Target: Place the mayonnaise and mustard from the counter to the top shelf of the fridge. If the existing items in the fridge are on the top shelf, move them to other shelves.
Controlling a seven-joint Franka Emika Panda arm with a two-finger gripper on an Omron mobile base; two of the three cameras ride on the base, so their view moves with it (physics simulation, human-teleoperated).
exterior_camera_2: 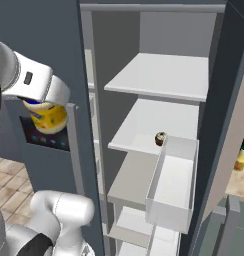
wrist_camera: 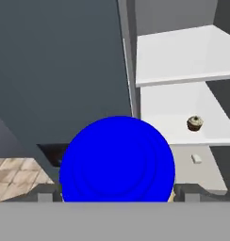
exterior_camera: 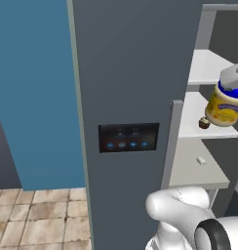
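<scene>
Your claw pinches the jar by its blue lid, hanging outside the fridge. Lift and carry it right onto the top shelf (cupcake sits lower), keeping it upright

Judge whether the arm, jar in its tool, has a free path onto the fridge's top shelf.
Probably yes: the top shelf lies bare, and the cupcake sits one shelf lower. The mayonnaise hangs outside, so it must first clear the fridge front edge.
</scene>
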